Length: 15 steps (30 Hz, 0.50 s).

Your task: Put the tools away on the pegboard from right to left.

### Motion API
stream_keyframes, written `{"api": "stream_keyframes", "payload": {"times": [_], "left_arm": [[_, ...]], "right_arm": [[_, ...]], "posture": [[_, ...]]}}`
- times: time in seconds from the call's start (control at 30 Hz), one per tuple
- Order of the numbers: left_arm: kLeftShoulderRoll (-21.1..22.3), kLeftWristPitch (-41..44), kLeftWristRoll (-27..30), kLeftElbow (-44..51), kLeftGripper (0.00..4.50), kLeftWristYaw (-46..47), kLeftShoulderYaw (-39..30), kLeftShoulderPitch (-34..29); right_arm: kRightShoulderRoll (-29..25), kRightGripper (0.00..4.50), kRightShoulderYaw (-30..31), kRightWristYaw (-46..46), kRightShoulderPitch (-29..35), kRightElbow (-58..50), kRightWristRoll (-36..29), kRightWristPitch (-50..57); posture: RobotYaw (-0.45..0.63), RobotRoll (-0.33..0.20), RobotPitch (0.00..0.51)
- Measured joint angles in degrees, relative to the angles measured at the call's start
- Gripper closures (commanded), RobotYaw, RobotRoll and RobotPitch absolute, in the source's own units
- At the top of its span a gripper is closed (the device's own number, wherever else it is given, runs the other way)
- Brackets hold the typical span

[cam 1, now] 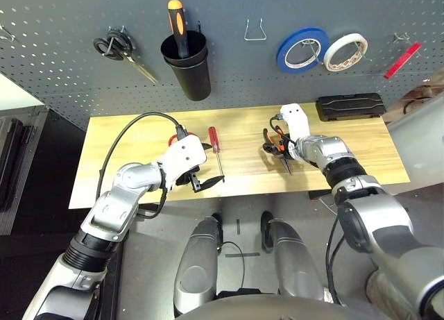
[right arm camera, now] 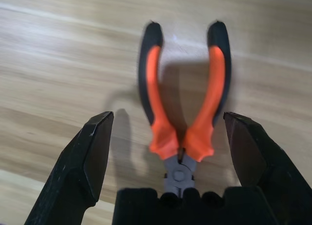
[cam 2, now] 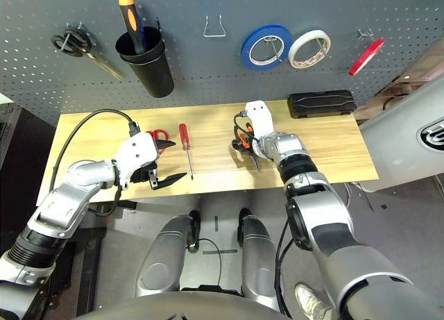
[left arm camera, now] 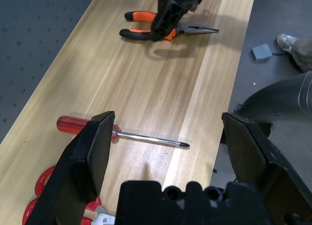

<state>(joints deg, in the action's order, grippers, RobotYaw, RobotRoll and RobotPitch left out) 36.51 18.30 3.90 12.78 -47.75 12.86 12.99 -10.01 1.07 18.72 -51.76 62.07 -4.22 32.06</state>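
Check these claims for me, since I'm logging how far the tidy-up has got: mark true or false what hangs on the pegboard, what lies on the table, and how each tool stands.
1. The red tape ring hangs on the pegboard. True.
2. The needle-nose pliers are clamped in the right tool. False: that tool is open, with the pliers between its fingers, resting on the table.
3. The red-handled screwdriver stands in the black cup. False: it lies on the table.
4. The left tool is open. True.
5. The black-handled scissors lie on the table. False: they hang on the pegboard.
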Motion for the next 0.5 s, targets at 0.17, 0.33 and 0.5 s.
{"api": "stream_keyframes", "payload": {"times": [0.17, 0.33, 0.5], "left_arm": [[0.0, 0.7, -0.3, 0.2, 0.00, 0.3, 0.0, 0.0], [0.0, 1.3, -0.3, 0.3, 0.00, 0.4, 0.0, 0.0], [-0.1, 1.7, -0.3, 0.4, 0.00, 0.4, 0.0, 0.0]], "right_arm": [[0.2, 0.02, -0.8, -2.3, -1.0, 3.9, 0.6, -2.0], [0.3, 0.02, -1.9, -2.5, -1.4, 5.4, 1.0, -2.4], [0.4, 1.32, -2.0, -2.9, -1.5, 5.9, 1.2, -2.7]], "posture": [[0.26, 0.000, 0.322], [0.26, 0.000, 0.324], [0.26, 0.000, 0.323]]}}
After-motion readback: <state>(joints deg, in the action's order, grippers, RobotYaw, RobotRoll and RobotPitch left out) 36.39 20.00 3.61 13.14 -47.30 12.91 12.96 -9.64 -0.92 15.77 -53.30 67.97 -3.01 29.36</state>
